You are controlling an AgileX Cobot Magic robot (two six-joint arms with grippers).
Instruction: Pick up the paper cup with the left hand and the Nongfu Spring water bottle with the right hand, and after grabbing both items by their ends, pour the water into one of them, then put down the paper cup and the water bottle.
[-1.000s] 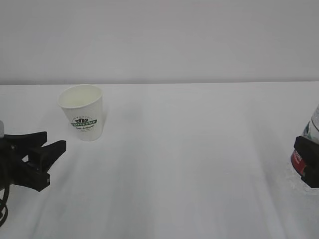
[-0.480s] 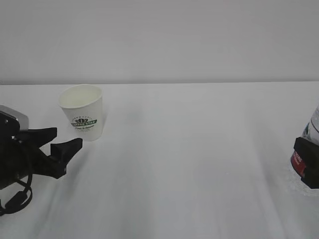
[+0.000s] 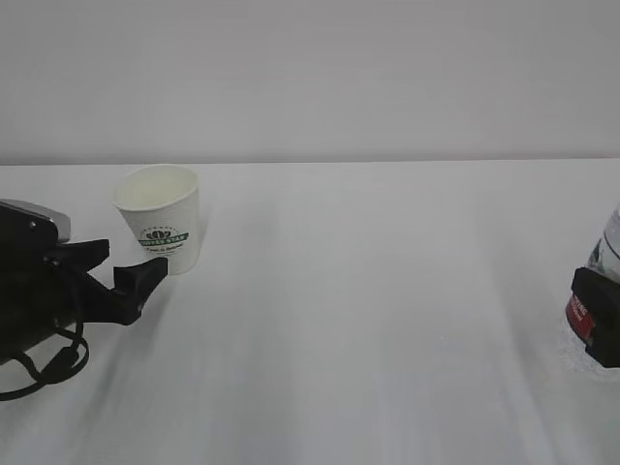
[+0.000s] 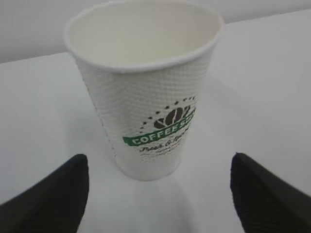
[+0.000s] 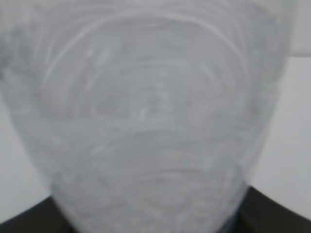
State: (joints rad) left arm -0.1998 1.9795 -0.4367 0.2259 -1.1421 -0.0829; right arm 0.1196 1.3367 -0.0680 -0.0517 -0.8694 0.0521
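Observation:
The white paper cup point(image 3: 160, 221) with a green logo stands upright at the left of the table, cream and empty inside point(image 4: 143, 92). My left gripper point(image 3: 134, 256) is open wide, just in front of the cup. Its two black fingers point(image 4: 53, 199) are still just short of the cup. At the right edge the Nongfu Spring water bottle point(image 3: 608, 250) is cut off by the frame. My right gripper point(image 3: 603, 320) is shut on it at the red label. In the right wrist view the blurred clear bottle point(image 5: 146, 121) fills the picture between dark fingers point(image 5: 279, 216). The water cannot be made out.
The white table point(image 3: 368, 320) stretches between the cup and the bottle, with a plain pale wall behind it. Black cables hang from the left arm at the table's front left.
The left arm has moved right and forward up to the cup, and its jaws have spread wider. The right gripper and bottle have not moved.

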